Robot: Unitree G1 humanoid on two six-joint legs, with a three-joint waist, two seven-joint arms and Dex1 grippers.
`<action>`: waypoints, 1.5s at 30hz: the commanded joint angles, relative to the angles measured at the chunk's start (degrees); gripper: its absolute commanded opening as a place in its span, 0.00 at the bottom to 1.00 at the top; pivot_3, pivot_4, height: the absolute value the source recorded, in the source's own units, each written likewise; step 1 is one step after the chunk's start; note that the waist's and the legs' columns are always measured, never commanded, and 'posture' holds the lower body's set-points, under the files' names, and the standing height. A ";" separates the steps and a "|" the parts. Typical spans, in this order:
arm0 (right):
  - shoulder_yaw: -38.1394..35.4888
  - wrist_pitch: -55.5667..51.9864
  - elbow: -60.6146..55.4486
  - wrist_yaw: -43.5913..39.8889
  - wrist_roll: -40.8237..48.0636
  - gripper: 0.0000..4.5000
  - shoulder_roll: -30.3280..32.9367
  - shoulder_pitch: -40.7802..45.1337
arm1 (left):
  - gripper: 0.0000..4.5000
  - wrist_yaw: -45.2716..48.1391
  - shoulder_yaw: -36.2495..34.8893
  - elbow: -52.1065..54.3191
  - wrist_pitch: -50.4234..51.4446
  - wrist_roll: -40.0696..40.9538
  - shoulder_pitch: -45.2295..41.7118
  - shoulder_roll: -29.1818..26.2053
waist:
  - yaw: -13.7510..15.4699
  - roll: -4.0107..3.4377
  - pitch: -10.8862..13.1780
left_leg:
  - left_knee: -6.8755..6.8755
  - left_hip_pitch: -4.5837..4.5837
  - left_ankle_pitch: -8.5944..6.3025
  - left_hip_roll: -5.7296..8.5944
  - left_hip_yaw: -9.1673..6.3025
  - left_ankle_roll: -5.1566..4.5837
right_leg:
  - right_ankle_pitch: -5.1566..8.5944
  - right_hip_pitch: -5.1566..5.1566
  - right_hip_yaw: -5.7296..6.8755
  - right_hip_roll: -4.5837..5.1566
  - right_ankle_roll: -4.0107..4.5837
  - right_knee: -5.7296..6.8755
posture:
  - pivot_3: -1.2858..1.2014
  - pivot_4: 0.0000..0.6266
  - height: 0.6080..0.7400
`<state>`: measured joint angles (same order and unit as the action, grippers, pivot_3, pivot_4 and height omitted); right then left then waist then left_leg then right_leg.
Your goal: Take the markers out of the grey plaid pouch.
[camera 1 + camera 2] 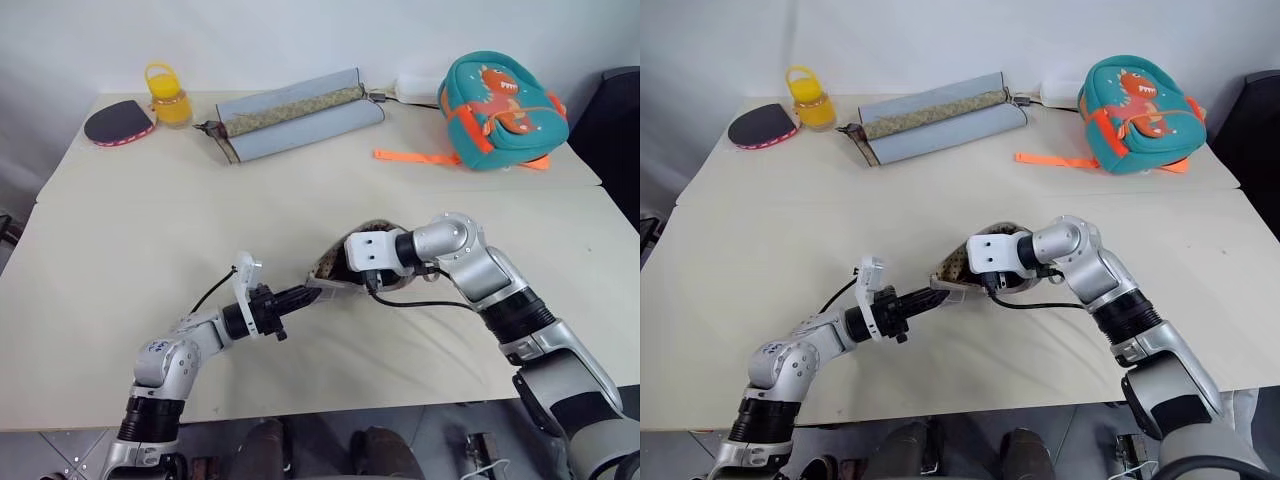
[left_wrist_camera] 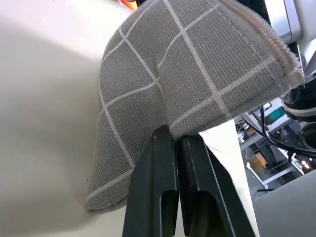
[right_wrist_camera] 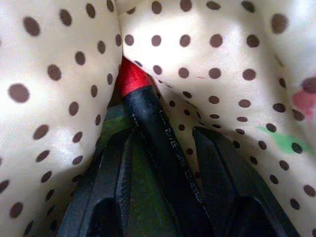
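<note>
So the grey plaid pouch sits around the middle of the head view, a bit below centre, soft woven fabric with thin white grid lines and a zip edge running along its mouth. Left gripper has its two black fingers pressed together on a fold of the pouch's outer cloth, holding that end lifted off the cream table. Right gripper is poked into the open mouth, and from its wrist camera you get the lining: beige with dark brown dots, a couple of pink and green smudges on it. One of the markers lies in the crease of that lining, dark matte barrel with small print on it and a shiny red end. It runs between the two right fingers, which stand a little apart on either side of the barrel; can't tell whether they actually touch it.

Further out, along the top of the frame: a long pale blue-grey fabric case with an olive patterned strip, a teal dinosaur backpack with orange straps at upper right, and at upper left a yellow plastic jar beside a dark rounded paddle
</note>
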<state>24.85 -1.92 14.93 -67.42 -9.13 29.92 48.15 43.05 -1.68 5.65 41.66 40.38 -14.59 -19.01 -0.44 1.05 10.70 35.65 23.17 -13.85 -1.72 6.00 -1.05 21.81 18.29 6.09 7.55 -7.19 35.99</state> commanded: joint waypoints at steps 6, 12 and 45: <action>-0.72 -3.45 -2.38 -1.32 -0.14 0.00 0.85 -0.35 | 0.00 0.07 0.15 0.51 -0.72 -0.21 0.41 0.44 | -0.01 0.00 0.00 | -0.01 0.02 0.00 0.00 0.00 0.00 | 0.00 0.04 -0.03 0.02 0.00 0.00 | 0.52 0.24 1.00; -3.86 -6.83 -10.73 -4.80 3.63 0.00 5.39 -2.47 | 0.00 -0.56 -0.36 0.28 -1.24 -0.27 0.36 0.87 | 0.39 0.00 0.00 | -0.04 0.12 -0.02 0.06 -0.04 -0.02 | 0.00 0.06 -0.05 0.05 0.00 -0.04 | 0.52 0.24 1.00; -5.61 -19.45 -18.79 -12.34 11.15 0.35 11.90 -0.08 | 0.00 7.42 -4.63 -2.37 16.02 13.21 -2.50 -4.44 | 0.21 0.00 0.00 | -0.08 0.13 -0.02 0.03 -0.01 -0.03 | 0.00 0.08 -0.05 0.06 0.00 -0.12 | 0.52 0.24 1.00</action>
<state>20.16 -19.59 -1.90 -78.58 0.77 40.52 46.74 49.13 -4.17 3.58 57.39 51.32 -16.72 -23.15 -0.23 1.05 10.70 35.56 23.30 -13.87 -1.68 6.00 -1.08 21.80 18.37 6.03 7.63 -7.19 35.86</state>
